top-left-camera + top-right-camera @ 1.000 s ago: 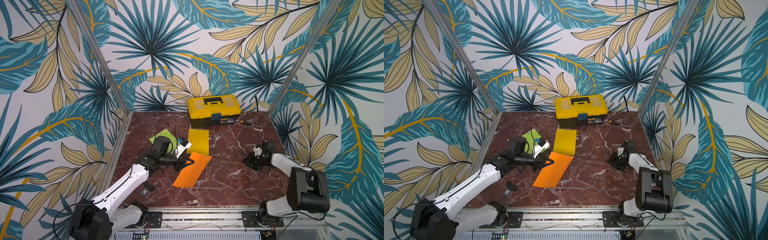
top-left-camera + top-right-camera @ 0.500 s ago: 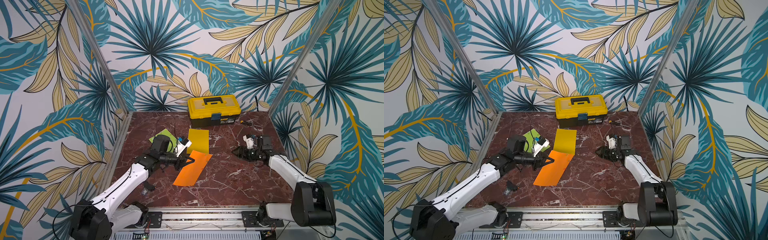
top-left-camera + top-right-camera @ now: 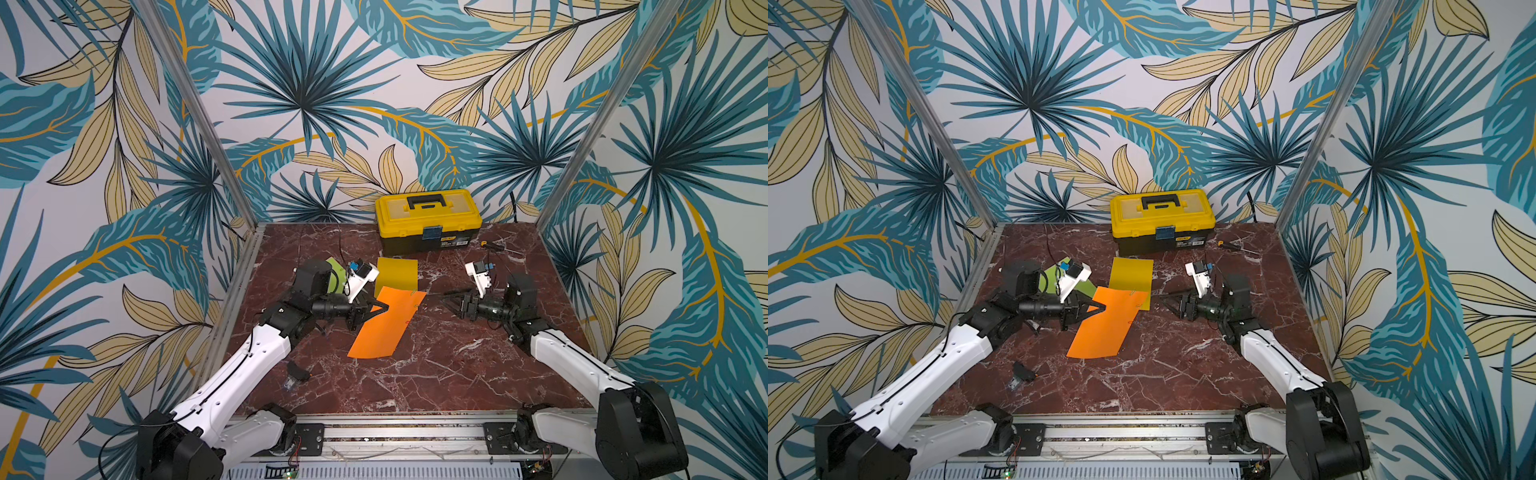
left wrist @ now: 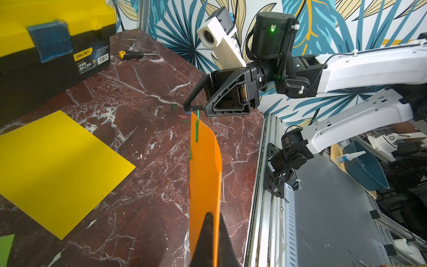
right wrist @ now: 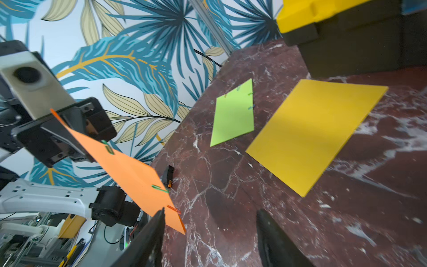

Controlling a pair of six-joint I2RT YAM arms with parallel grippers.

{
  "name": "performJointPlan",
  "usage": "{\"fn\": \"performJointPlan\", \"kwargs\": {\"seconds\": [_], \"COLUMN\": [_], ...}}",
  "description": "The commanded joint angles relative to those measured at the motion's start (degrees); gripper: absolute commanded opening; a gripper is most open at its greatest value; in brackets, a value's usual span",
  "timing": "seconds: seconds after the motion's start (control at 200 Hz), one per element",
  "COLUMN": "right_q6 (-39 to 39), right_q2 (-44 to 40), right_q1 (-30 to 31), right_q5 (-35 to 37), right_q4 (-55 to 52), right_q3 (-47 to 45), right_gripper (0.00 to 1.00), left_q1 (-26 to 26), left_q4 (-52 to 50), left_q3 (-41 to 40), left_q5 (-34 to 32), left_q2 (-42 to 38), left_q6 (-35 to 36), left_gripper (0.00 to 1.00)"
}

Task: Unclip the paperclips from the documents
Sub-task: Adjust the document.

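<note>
My left gripper (image 3: 384,307) (image 4: 209,216) is shut on one edge of the orange document (image 3: 386,324) (image 4: 204,175) and holds that edge lifted off the table. Green paperclips (image 4: 197,126) (image 5: 159,188) and a red one (image 5: 173,209) sit along the sheet's edges. My right gripper (image 3: 446,299) (image 5: 210,210) is open and empty, level with the sheet's far corner, which lies beside one finger. The yellow document (image 3: 397,272) (image 5: 312,131) lies flat behind. The lime green document (image 5: 233,115) lies at the back left with clips (image 5: 250,107) on its edge.
A yellow-and-black toolbox (image 3: 428,220) stands at the back, with a screwdriver (image 3: 492,246) to its right. A small black object (image 3: 297,372) lies front left. Loose paperclips (image 4: 182,116) lie on the marble under my right gripper. A metal rail (image 3: 399,432) runs along the front.
My right arm has swung from the right side toward the orange sheet and its jaws have opened. The left gripper has kept its hold and moved a little with the sheet.
</note>
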Motion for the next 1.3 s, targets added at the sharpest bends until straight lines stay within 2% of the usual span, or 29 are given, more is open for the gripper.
{"fn": "performJointPlan", "kwargs": {"seconds": [0.0, 0.426, 0.646, 0.831, 0.966, 1.172, 1.297], "right_q6": [3.8, 5.1, 11.8, 13.4, 13.5, 13.4, 12.4], "right_q2": [0.5, 5.7, 9.7, 11.7, 12.0, 11.8, 11.4], "right_q1": [1.5, 6.5, 8.3, 10.3, 10.6, 10.7, 10.7], "right_q5": [-4.4, -9.6, -12.8, -15.0, -15.8, -16.3, -16.2], "right_q4": [10.7, 16.9, 30.1, 31.9, 31.2, 29.8, 27.8], "right_q3": [-0.6, 2.9, 4.3, 6.2, 6.4, 6.7, 7.1], "right_gripper": [0.64, 0.66, 0.66, 0.66, 0.56, 0.31, 0.24], "left_q1": [0.5, 0.8, 1.1, 1.2, 1.5, 2.3, 2.6], "left_q4": [0.0, 0.5, 0.5, 0.8, 0.8, 0.9, 0.9], "left_q3": [1.3, 3.8, 3.9, 3.7, 3.2, 2.5, 2.0], "left_q5": [1.6, 3.9, 5.3, 5.1, 5.0, 5.4, 5.5], "left_q2": [-1.2, -2.3, -1.7, -1.7, -1.9, -1.8, -1.8], "left_q6": [-0.4, -2.2, -2.5, -2.5, -2.3, -2.2, -2.0], "left_gripper": [0.0, 0.0, 0.0, 0.0, 0.0, 0.0, 0.0]}}
